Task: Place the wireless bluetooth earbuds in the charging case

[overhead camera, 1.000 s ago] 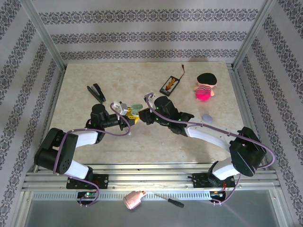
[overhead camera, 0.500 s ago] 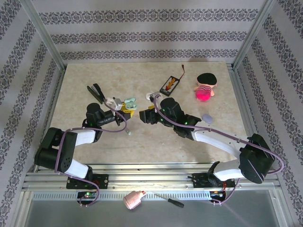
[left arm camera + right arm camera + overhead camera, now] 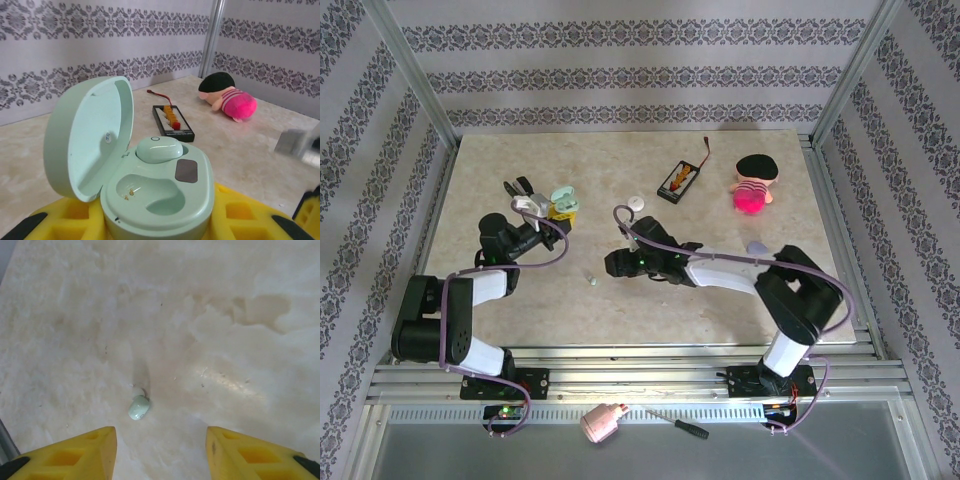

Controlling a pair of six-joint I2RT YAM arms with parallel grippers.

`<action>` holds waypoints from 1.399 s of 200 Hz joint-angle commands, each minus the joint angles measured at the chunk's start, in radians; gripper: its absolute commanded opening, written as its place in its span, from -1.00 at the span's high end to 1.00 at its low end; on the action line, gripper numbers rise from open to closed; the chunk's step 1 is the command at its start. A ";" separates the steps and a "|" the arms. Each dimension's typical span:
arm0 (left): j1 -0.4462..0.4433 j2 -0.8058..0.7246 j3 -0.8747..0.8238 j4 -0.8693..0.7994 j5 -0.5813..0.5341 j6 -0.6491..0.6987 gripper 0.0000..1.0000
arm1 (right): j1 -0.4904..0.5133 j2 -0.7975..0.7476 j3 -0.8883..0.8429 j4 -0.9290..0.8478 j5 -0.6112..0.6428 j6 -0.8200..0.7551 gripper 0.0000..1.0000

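I count two earbuds and one mint-green case (image 3: 150, 200) in play. My left gripper (image 3: 552, 208) is pinching the case between its yellow pads (image 3: 60, 222), held up over the far left part of the table (image 3: 720, 310). The case's lid (image 3: 82, 137) stands open. One earbud (image 3: 159, 149) sits in its socket in the case; the socket beside it is bare, with two small metal contacts showing.

The second earbud (image 3: 138, 407) lies loose on the table, just ahead of my right gripper (image 3: 161, 450). That gripper's two yellow fingers (image 3: 70, 452) are spread apart with nothing between them and not touching the earbud. From the overhead camera this earbud (image 3: 590, 279) lies between the two arms, a little to the left of the right gripper (image 3: 610, 263).

Elsewhere on the table I count:
- one black battery holder (image 3: 680, 178) with wires
- one white disc (image 3: 637, 201)
- one plush doll (image 3: 755, 183)
- one small lavender oval piece (image 3: 757, 246) near the right arm
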State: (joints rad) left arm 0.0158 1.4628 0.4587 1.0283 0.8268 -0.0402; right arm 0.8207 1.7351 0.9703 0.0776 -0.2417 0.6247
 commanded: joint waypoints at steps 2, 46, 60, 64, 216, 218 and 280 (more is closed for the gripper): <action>0.019 -0.025 0.004 0.069 -0.009 -0.034 0.63 | 0.005 0.068 0.074 -0.011 -0.133 0.068 0.01; 0.029 -0.039 -0.020 0.105 -0.034 -0.040 0.63 | 0.001 0.256 0.242 -0.037 -0.298 0.039 0.03; 0.031 -0.038 -0.024 0.113 -0.036 -0.043 0.63 | 0.001 0.310 0.291 -0.039 -0.329 0.038 0.04; 0.032 -0.038 -0.026 0.117 -0.034 -0.045 0.63 | 0.000 0.320 0.302 -0.039 -0.333 0.037 0.04; 0.044 -0.046 -0.037 0.099 -0.044 -0.036 0.63 | 0.006 0.195 0.123 -0.055 -0.365 0.013 0.18; 0.044 -0.046 -0.038 0.098 -0.046 -0.035 0.63 | 0.006 0.192 0.122 -0.059 -0.358 0.007 0.18; 0.059 -0.007 -0.036 0.121 -0.078 -0.064 0.63 | 0.015 0.203 0.258 -0.296 -0.188 -0.269 0.14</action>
State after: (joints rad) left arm 0.0490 1.4372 0.4301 1.0863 0.7578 -0.0708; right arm 0.8227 1.9274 1.1404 -0.0998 -0.5041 0.4938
